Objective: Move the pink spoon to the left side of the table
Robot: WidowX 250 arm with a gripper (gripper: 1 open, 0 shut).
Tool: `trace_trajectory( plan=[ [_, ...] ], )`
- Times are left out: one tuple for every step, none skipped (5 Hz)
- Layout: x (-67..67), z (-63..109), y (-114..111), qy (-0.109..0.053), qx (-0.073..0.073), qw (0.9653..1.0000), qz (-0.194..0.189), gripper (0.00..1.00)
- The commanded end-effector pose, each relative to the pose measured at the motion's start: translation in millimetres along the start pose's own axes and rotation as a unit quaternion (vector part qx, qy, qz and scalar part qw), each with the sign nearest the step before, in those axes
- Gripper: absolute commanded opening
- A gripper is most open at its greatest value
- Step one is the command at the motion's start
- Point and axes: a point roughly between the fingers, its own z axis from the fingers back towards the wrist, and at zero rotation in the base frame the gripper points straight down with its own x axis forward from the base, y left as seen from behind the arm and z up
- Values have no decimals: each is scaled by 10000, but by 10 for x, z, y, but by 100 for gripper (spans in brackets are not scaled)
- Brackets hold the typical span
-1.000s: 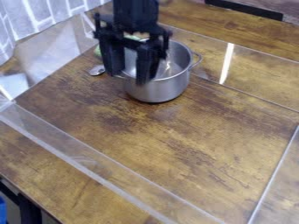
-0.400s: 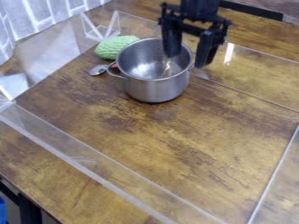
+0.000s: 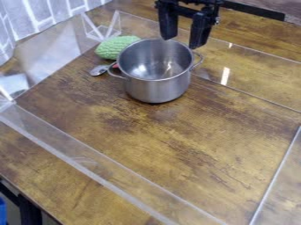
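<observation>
My gripper (image 3: pixel 185 33) hangs open and empty above the table's far side, just behind the steel pot (image 3: pixel 154 70). Its two dark fingers (image 3: pixel 168 26) stand apart with nothing between them. The pink spoon (image 3: pixel 101 69) lies on the table against the pot's left side. Only its grey bowl shows clearly, and the handle is hard to make out beside the pot. The dark brown wooden table (image 3: pixel 177 132) fills the view. The gripper is well to the right of the spoon and higher up.
A green knitted lump (image 3: pixel 114 47) lies behind the spoon, left of the pot. Clear plastic strips (image 3: pixel 83 154) run across the tabletop. A brick-patterned curtain hangs at the far left.
The gripper has moved from over the pot's left rim to the right and then back behind the pot, rising a little. The pot, spoon and green lump have stayed put.
</observation>
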Motion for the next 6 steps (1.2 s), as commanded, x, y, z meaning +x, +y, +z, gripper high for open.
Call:
trace_trajectory(
  plan=[
    [14,109,-13,-139,2,9997,206,100],
    [1,-70,-33,30,-8,9997,241,100],
    [-16,-246,-56,197,-16,9994,275,100],
    [-90,-202,-79,313,10,9994,147,100],
    [-151,-142,-120,398,37,9992,26,100],
    [-202,-192,-123,428,15,9989,207,0]
  ],
)
